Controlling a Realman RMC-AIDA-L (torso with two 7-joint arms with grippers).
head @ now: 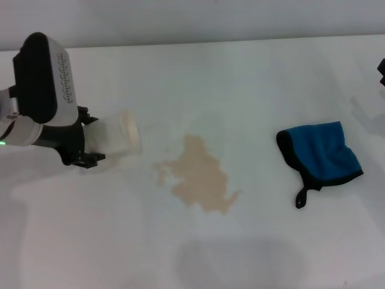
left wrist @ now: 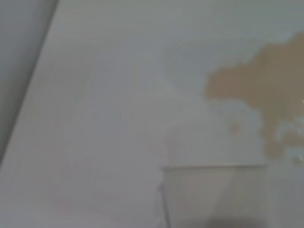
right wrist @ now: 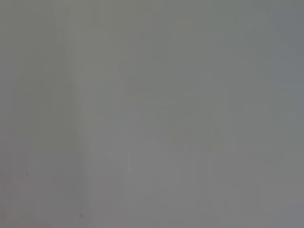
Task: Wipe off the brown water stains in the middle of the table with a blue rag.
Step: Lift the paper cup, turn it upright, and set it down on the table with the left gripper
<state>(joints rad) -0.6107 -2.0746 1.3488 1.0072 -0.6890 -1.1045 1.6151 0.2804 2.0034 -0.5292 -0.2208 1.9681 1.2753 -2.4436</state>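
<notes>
1. Gripping a white cup [head: 120,137] tipped on its side, the left gripper [head: 90,139] sits near the table's [head: 90,241] left edge.
2. Brown water stains [head: 201,176] lie mid-table.
3. Blue rag [head: 322,155] lies toward the right edge.
4. Right gripper [head: 381,71] at the right edge: finger state cannot be told.

The brown water stains [head: 200,176] lie on the table [head: 252,78] about midway between its left and right edges. The blue rag [head: 322,155] lies on the table toward the right edge, well apart from the stains. Toward the left edge, the left gripper [head: 90,139] holds a tipped cup [head: 118,136], its mouth facing the stains.
</notes>
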